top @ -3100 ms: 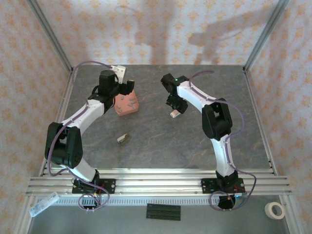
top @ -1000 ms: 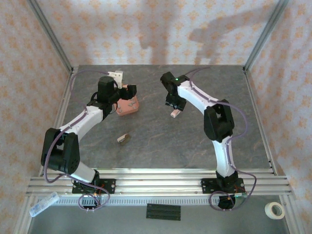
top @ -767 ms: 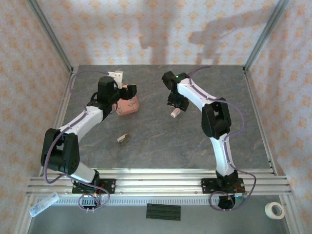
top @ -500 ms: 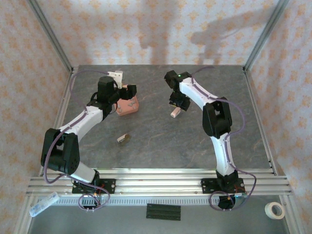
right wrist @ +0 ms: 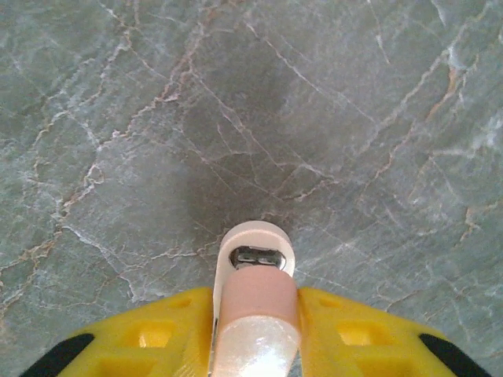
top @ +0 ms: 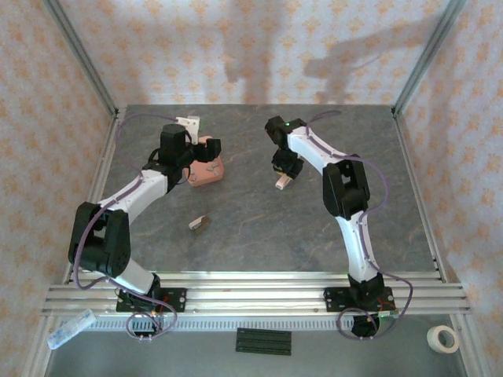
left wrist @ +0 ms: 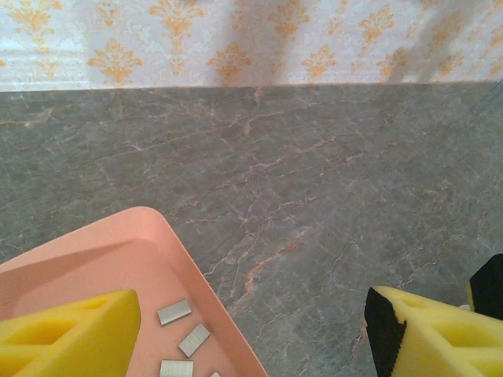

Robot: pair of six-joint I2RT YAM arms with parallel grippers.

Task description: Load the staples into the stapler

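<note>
While the left gripper is hanging with its yellow foam pads spread wide over a rounded corner of the salmon-pink tray, the staples are lying flat inside it as small grey metal strips, close to the smooth rim. One pad is sitting above the tray and the other above the bare worktop, whose grey, marble-veined surface is running open to the patterned wall. Nearer the arms, a small tan object is lying alone. At centre-right, the right gripper is clamping the stapler, a slim pale pink and white oblong, its rounded end pointing along the worktop. Open stone is stretching rightward to the aluminium frame post.
</note>
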